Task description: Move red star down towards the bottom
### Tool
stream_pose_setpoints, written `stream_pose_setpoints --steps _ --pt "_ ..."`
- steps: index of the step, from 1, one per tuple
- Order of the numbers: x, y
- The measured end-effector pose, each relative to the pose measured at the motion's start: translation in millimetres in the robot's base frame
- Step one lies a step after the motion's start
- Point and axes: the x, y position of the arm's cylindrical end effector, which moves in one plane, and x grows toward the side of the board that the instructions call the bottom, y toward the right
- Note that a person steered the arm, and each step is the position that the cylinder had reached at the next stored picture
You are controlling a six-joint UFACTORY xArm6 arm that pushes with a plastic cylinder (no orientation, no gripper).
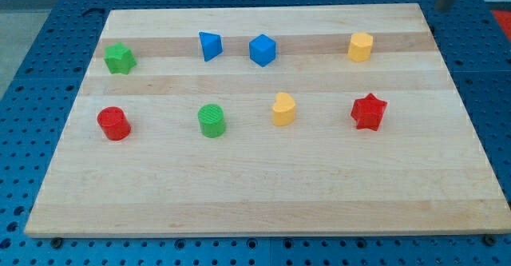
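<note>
The red star lies on the wooden board at the view's right, in the middle row. A blurred dark rod enters at the view's top right corner. My tip hangs near the board's top right corner, far above and to the right of the red star, touching no block.
A yellow block, a green cylinder and a red cylinder share the star's row. Above are a green star, a blue triangular block, a blue cube and a yellow block.
</note>
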Motion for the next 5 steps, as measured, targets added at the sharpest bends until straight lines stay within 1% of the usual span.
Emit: stream_pose_setpoints --steps 1,2,3,5 --pt "83.1 -1.5" --pt "175.4 -4.0" --pt "202.8 -49.2" --pt "176.6 -118.0"
